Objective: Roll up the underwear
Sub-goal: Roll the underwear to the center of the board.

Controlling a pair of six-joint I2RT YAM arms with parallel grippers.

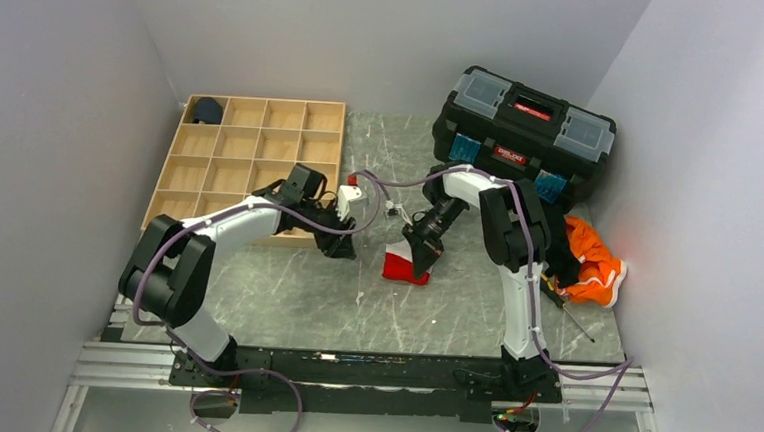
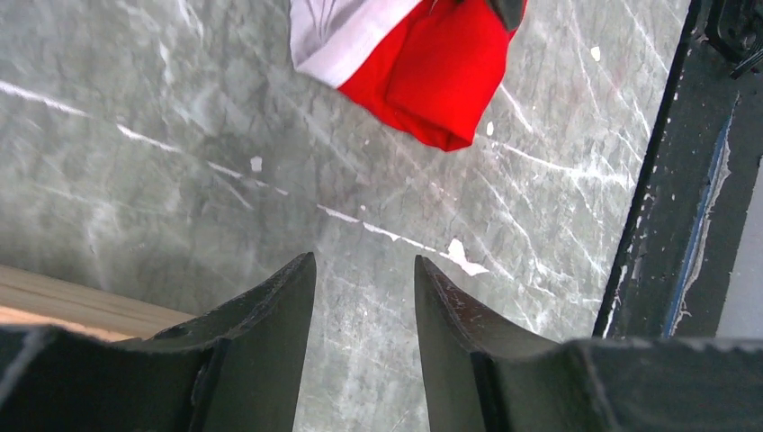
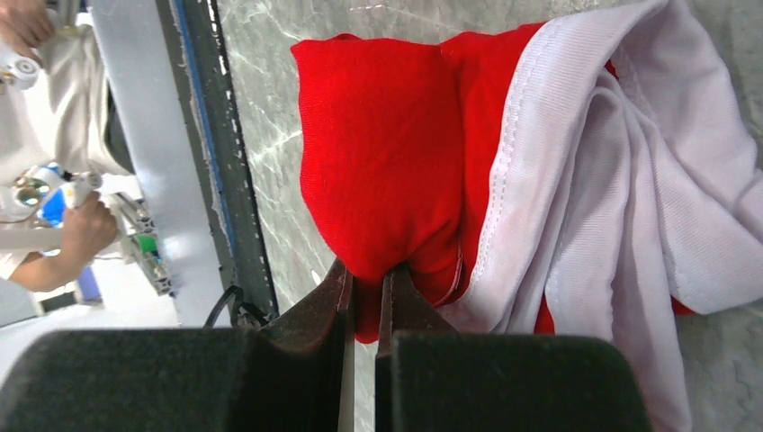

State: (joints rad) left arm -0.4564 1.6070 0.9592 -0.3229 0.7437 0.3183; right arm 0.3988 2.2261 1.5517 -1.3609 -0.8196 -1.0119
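Observation:
The red underwear with white trim lies half folded on the grey marble table, near the middle. My right gripper is shut on a pinch of its red fabric; the white trim spills to the right in the right wrist view. The underwear also shows at the top of the left wrist view. My left gripper is open and empty, low over bare table a little to the left of the underwear, not touching it.
A wooden compartment tray stands at back left with a dark navy bundle in its far corner cell. A black toolbox stands at back right. An orange cloth and a black cloth lie at right.

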